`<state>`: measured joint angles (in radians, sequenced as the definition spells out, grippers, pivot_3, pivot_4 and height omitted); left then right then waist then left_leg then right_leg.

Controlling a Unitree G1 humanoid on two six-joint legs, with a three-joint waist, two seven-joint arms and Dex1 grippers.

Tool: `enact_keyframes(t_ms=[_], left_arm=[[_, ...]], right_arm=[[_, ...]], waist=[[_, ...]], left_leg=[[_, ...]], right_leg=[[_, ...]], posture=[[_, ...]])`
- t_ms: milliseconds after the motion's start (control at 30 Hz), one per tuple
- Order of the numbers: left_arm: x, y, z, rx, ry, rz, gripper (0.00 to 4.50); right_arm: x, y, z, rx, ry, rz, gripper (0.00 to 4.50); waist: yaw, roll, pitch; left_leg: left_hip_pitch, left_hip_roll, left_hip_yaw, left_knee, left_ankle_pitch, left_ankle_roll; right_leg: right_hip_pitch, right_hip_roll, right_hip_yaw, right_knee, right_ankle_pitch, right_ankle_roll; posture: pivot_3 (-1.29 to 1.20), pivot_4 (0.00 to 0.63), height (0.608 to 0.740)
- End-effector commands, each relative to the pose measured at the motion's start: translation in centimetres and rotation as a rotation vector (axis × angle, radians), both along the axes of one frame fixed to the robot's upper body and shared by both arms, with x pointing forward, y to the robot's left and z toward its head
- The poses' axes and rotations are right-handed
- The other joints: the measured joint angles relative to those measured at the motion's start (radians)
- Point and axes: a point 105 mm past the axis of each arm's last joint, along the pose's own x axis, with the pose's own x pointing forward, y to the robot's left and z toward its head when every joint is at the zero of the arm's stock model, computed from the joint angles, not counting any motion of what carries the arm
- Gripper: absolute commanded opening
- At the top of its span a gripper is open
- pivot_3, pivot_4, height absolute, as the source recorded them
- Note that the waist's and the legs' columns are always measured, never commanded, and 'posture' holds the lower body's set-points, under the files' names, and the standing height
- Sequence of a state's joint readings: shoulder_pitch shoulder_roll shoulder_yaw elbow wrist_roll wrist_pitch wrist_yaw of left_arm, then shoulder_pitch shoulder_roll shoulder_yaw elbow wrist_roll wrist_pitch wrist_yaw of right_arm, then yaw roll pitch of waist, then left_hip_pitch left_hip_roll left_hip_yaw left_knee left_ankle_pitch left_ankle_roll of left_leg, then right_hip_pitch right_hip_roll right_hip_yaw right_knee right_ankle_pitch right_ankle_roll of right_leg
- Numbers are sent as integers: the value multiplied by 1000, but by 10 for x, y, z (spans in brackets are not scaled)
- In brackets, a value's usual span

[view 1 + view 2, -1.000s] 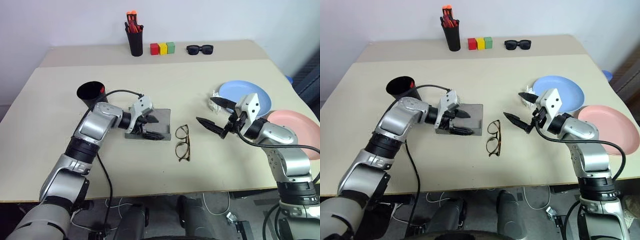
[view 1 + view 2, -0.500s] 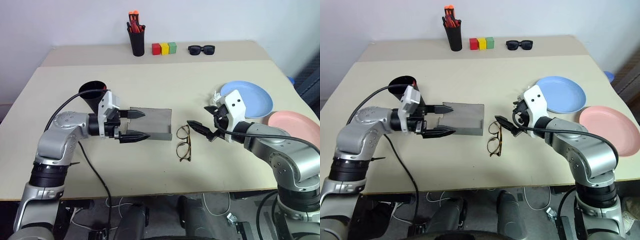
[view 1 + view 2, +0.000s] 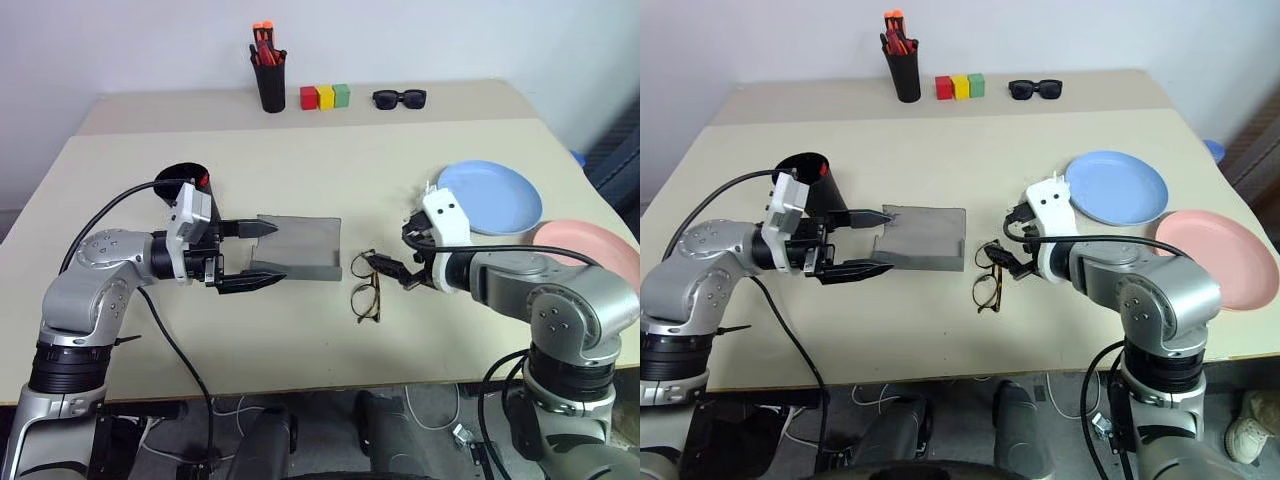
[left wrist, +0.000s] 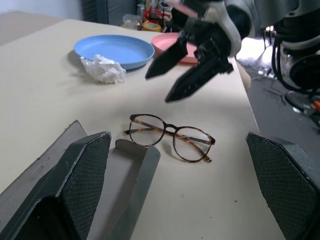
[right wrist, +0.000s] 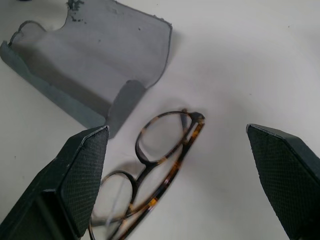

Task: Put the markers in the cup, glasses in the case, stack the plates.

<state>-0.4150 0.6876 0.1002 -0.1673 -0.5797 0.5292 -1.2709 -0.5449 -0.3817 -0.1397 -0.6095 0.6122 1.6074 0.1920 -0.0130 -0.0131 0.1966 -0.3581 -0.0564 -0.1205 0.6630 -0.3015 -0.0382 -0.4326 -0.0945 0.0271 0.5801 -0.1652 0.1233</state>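
Behind left gripper (image 3: 262, 252), cup (image 3: 183, 184) partly hidden.

The case (image 5: 95, 60) looks like matt grey felt, the glasses (image 5: 150, 175) glossy tortoiseshell plastic, the table (image 3: 400, 150) smooth matt beige.

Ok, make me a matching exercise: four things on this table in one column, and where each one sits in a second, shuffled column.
Things:
1. glasses
2. case
3. blue plate
4. cup

Places:
A. beside the pink plate, near the table's right edge
B. behind the left gripper
C. just below the right gripper
D. between the left gripper and the glasses

Pairs: 1-C, 2-D, 3-A, 4-B
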Motion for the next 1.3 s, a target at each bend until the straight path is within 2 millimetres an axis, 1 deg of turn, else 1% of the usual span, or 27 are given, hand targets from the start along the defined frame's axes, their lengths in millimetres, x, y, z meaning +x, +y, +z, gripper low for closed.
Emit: enact_keyframes(t_ms=[33, 100, 167, 200, 267, 333, 400, 500, 667, 733, 833, 1033, 1133, 1233, 1300], left_arm=[[-1, 0, 10, -15, -44, -10, 4437], [-1, 0, 10, -15, -42, -11, 4437], [-2, -1, 10, -11, -41, -16, 4437], [-3, -2, 11, -14, -39, -17, 4437], [-3, -2, 12, -17, -38, -17, 4437], [-2, 0, 11, -16, -36, -14, 4437], [-2, 0, 11, -20, -36, -13, 4437], [-2, -2, 11, -26, -37, -17, 4437], [-1, 0, 9, -28, -33, -18, 4437], [0, 1, 8, -22, -41, -17, 4437], [-1, 2, 11, -31, -50, -16, 4437], [0, 6, 10, -31, -59, -8, 4437], [0, 7, 8, -29, -69, -4, 4500], [1, 9, 7, -29, -73, 1, 4500], [1, 11, 6, -27, -73, 4, 4500]], right_arm=[[-3, 5, 1, -28, -28, 1, 4500], [-2, 7, 1, -4, -25, -6, 4500], [-1, 3, 1, 3, -19, -24, 4500], [-1, 0, -1, -27, -15, -28, 4500], [-5, -6, -13, -78, 22, -32, 4500], [-8, -5, -20, -80, 50, -22, 4500], [-7, -1, -21, -42, 65, -29, 4500], [-5, 0, -19, -13, 65, -39, 4500], [1, 7, -11, 80, 75, -38, 4500], [0, 9, -15, 74, 95, -32, 4500], [-3, 11, -27, 35, 139, -29, 4500], [-5, 8, -35, -5, 178, -27, 4500], [-5, 8, -38, -13, 192, -22, 3658], [-5, 11, -39, -2, 202, -25, 2173], [-6, 12, -40, -3, 207, -25, 1063]], waist=[[-1, 0, 0], [-2, 0, 0], [-3, 0, 0], [-3, 0, 0], [-1, 0, 0], [-1, 0, 0], [-5, 0, 0], [-7, 0, 0], [-6, 0, 0], [-5, 0, 0], [-4, 0, 0], [-5, 0, 0], [-5, 0, 0], [-5, 0, 0], [-5, 0, 0]], left_leg=[[0, 0, 0, 0, 0, 0], [0, 0, 0, 0, 0, 0], [0, 0, 0, 0, 0, 0], [0, 0, 0, 0, 0, 0], [0, 0, 0, 0, 0, 0], [0, 0, 0, 0, 0, 0], [0, 0, 0, 0, 0, 0], [0, 1, 0, -1, 0, 0], [0, 1, 0, -1, 0, 0], [0, 1, 0, -1, 0, 0], [0, 1, 0, -1, 0, 0], [0, 1, 0, -1, 0, 0], [0, 1, 0, -1, 0, 0], [0, 1, 0, -1, 0, 0], [0, 1, 0, -1, 0, 1]], right_leg=[[0, 0, 0, 0, 0, 0], [0, 0, 0, 0, 0, 0], [0, 0, 0, 0, 0, 0], [0, 0, 0, 0, 0, 0], [0, 0, 0, 0, 0, 0], [0, 0, 0, 0, 0, 0], [0, 0, 0, -1, 0, 0], [0, 1, 0, 0, 0, 0], [0, 1, 0, 0, 0, 0], [0, 1, 0, 0, 0, 0], [0, 1, 0, -1, 0, 0], [0, 1, 0, -1, 0, 0], [0, 1, 0, -1, 0, 0], [-1, 1, 0, -1, 0, 0], [-1, 1, 0, -1, 0, 0]], posture=[[0, 150, 740], [0, 150, 740], [0, 150, 740], [0, 150, 740], [0, 150, 740], [0, 150, 740], [0, 150, 740], [0, 150, 740], [0, 150, 740], [0, 150, 740], [0, 150, 740], [0, 150, 740], [0, 150, 740], [0, 150, 740], [0, 150, 740]])
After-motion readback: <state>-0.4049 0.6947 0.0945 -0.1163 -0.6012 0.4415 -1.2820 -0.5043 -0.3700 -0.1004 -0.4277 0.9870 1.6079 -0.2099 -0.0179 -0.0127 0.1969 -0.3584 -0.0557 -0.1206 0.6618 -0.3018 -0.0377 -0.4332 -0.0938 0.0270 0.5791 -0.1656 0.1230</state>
